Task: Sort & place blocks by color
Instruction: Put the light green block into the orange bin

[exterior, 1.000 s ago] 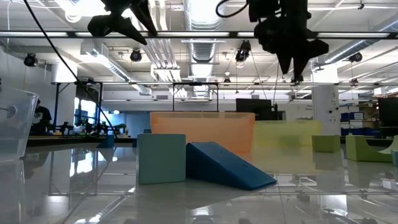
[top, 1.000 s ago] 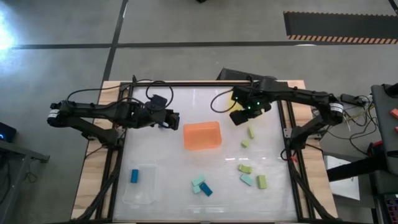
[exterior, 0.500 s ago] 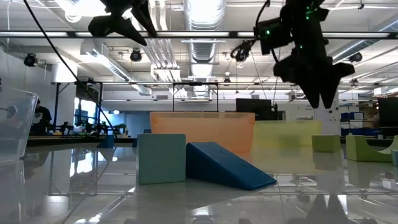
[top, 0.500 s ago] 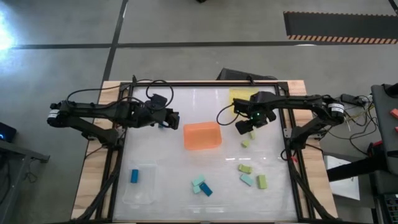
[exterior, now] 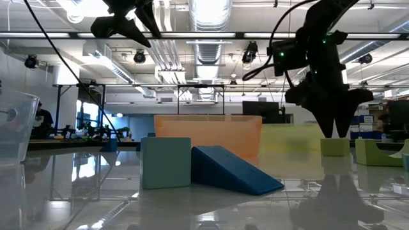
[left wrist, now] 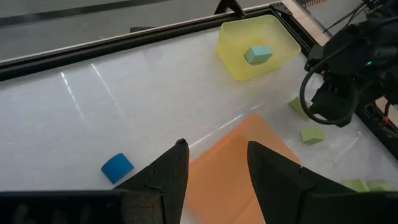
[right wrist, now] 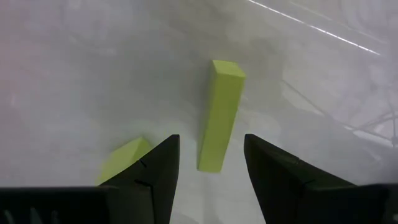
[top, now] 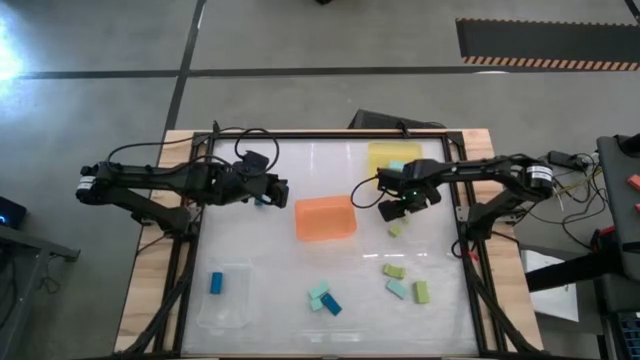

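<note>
Your left gripper (left wrist: 214, 171) waits open & empty over the table (top: 250, 240) near its left edge, w/ a blue block (left wrist: 117, 167) under it. Right gripper (right wrist: 208, 165) has dropped from beside the yellow tray (top: 385, 153) toward the right edge. It's now open, low, straddling a long yellow-green block (right wrist: 220, 114). Looks like the next pick's lined up. No readable labels or writing anywhere.

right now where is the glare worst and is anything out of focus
High view: pale light streaks cross the glossy table beside the yellow tray. Low view: ceiling lights mirror in the tabletop; the orange tray behind the teal block looks soft. Right wrist view: the yellow-green block is sharp, the surface beyond hazy.
</note>
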